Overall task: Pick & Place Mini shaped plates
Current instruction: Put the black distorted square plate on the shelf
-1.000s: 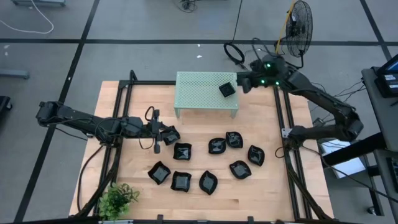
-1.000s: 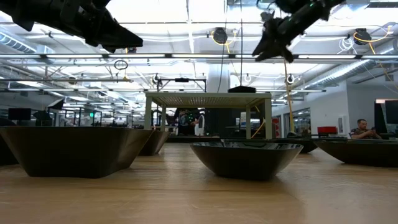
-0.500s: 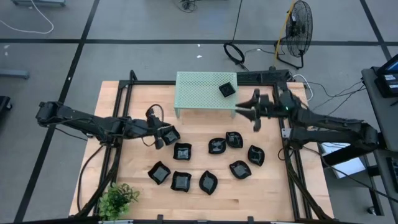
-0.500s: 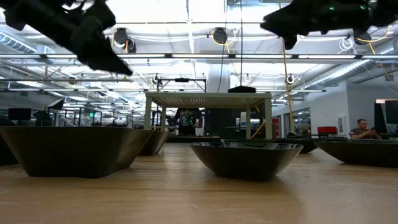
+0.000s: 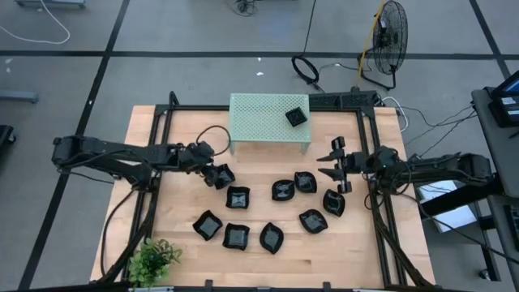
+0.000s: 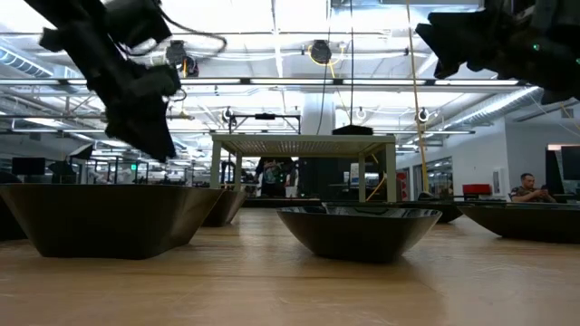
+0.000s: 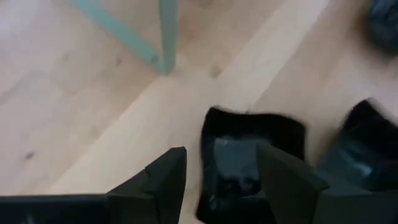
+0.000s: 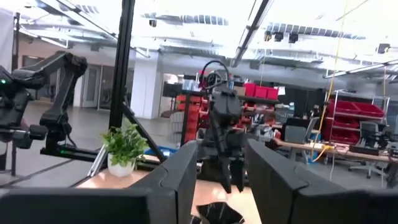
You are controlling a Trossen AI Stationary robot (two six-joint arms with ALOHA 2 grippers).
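Several mini shaped plates, glossy black, lie on the wooden table point(image 5: 186, 130); one more point(image 5: 297, 117) sits on the pale green perforated stand point(image 5: 259, 122). My left gripper point(image 5: 209, 165) hangs open, slanting down just over the square plate point(image 5: 221, 175) point(image 7: 249, 158) farthest back on the table, which rests flat. In the left wrist view its fingers point(image 7: 168, 180) frame that plate without touching it. My right gripper point(image 5: 331, 165) is open and bare above the table's right side, beside a round plate point(image 5: 306, 182).
The other plates lie in a loose cluster point(image 5: 272, 237) toward the near edge. A small potted plant point(image 5: 152, 258) stands at the near left corner. Black frame rails point(image 5: 166, 162) run along both sides of the table. Bare wood lies left of the stand.
My right gripper has drawn back from the plate on the stand toward the table's near right, sinking and tipping up until it points about level. My left gripper has tipped from level to pointing down and sunk toward the square plate. No plate has moved.
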